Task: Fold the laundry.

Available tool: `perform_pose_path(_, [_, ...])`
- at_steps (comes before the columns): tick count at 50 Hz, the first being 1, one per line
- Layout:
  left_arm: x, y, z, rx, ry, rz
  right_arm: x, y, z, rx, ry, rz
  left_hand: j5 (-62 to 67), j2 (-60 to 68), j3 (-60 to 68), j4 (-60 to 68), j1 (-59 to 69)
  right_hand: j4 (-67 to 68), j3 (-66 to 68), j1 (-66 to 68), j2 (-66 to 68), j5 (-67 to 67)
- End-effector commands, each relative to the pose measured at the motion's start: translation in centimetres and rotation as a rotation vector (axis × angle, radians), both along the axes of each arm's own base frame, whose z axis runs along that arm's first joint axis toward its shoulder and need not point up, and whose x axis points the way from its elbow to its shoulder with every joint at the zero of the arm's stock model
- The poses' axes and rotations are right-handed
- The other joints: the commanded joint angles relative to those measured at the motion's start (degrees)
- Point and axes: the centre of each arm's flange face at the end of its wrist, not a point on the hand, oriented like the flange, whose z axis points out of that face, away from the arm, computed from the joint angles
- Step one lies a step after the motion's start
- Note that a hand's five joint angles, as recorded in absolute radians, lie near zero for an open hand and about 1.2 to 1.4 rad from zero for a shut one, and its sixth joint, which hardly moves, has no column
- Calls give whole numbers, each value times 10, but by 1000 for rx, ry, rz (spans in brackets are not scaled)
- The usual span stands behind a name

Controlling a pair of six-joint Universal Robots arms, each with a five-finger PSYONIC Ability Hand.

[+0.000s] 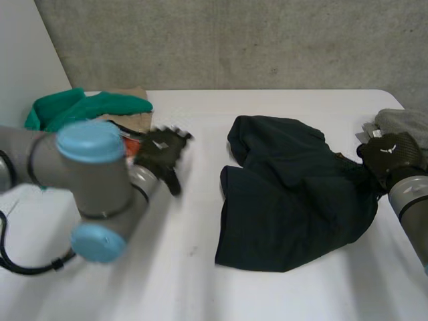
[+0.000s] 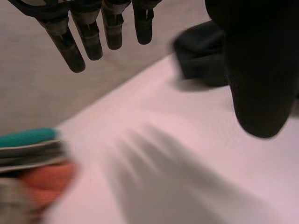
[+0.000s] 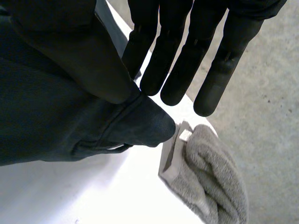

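Right hand (image 3: 84, 56) has its thumb and straight fingers closed on a hem corner of the dark garment (image 1: 294, 194). At least that's how the right wrist view reads. The actual contact is tucked under the thumb, so I wouldn't swear to it.

The garment lies crumpled on the tabletop (image 1: 200, 281). Left hand (image 1: 162, 152) is well clear of the garment, on the side away from the pinch, fingers straight and apart, holding nothing.

My take: before any folding, that free hand should take the garment's opposite corner so the two can pull it flat. Lifting from one corner would probably just drag the bunch along.

The tabletop is plain white and looks smooth, so I'd expect cloth to slide. A grey towel (image 3: 215, 177) sits just beside the pinched corner. A green cloth (image 1: 87, 107) lies past the left hand from the garment, and a concrete wall (image 1: 234, 40) stands behind the garment.
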Motion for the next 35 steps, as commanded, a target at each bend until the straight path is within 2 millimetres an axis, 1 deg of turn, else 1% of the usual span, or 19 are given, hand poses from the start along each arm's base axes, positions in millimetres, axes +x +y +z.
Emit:
perform_pose_path(1, [-38, 93, -16, 89, -1, -210, 3, 12, 18, -14, -11, 43, -2, 7, 4, 9, 17, 112, 115, 163, 114, 131])
perform_pose_path(2, [-39, 99, -17, 92, -3, -225, 3, 12, 18, -13, -10, 43, 6, 16, 13, 18, 25, 112, 115, 163, 114, 131])
perform_pose_path(3, [-43, 113, -18, 95, -10, -257, 3, 12, 18, -13, -10, 43, 20, 29, 26, 31, 39, 112, 115, 163, 114, 131])
perform_pose_path(5, [-46, 131, -19, 101, -17, -300, 3, 13, 17, -10, -9, 47, 60, 69, 66, 71, 79, 112, 115, 163, 114, 131])
perform_pose_path(6, [-47, 135, -20, 103, -20, -311, 3, 13, 17, -10, -9, 47, 72, 81, 78, 83, 91, 112, 115, 163, 114, 131])
perform_pose_path(7, [-50, 144, -22, 108, -27, -333, 3, 13, 15, -5, -10, 46, 105, 115, 112, 117, 124, 112, 115, 163, 114, 131])
perform_pose_path(10, [-52, 157, -28, 118, -45, -362, 3, 12, 15, -3, -10, 48, 121, 130, 127, 132, 140, 112, 115, 163, 114, 131])
perform_pose_path(12, [-52, 159, -30, 121, -49, -362, 2, 12, 15, -3, -10, 46, 137, 147, 144, 149, 157, 112, 115, 163, 114, 131])
perform_pose_path(17, [-56, 155, -41, 119, -58, -358, 1, 11, 15, -1, -12, 44, 163, 172, 169, 174, 182, 112, 115, 163, 114, 131])
perform_pose_path(19, [-57, 154, -44, 112, -57, -360, 1, 11, 14, 2, -12, 43, 196, 206, 202, 208, 215, 112, 115, 163, 114, 131])
perform_pose_path(20, [-59, 151, -45, 92, -45, -359, 1, 11, 14, 2, -14, 42, 241, 251, 248, 253, 261, 112, 115, 163, 114, 131])
perform_pose_path(22, [-62, 148, -44, 63, -31, -356, 1, 12, 12, 8, -14, 42, 284, 293, 290, 295, 303, 112, 115, 163, 114, 131])
perform_pose_path(25, [-67, 142, -50, 8, -38, -347, 0, 13, 10, 14, -11, 41, 376, 386, 382, 388, 395, 112, 115, 163, 114, 131])
perform_pose_path(27, [-70, 137, -54, -44, -68, -341, 0, 12, 10, 14, -11, 39, 525, 535, 532, 537, 545, 112, 115, 163, 114, 131])
perform_pose_path(29, [-71, 134, -54, -80, -91, -332, -1, 11, 12, 7, -8, 36, 671, 681, 678, 683, 691, 112, 115, 163, 114, 131])
perform_pose_path(32, [-68, 120, -47, -167, -157, -274, -1, 8, 21, -18, -7, 34, 672, 682, 679, 684, 691, 112, 115, 163, 114, 131])
perform_pose_path(34, [-65, 113, -43, -189, -172, -247, -1, 8, 23, -24, -3, 36, 672, 682, 679, 684, 691, 112, 115, 163, 114, 131])
perform_pose_path(35, [-63, 109, -33, -213, -171, -230, 0, 6, 32, -39, 15, 44, 672, 682, 679, 684, 691, 112, 115, 163, 114, 131])
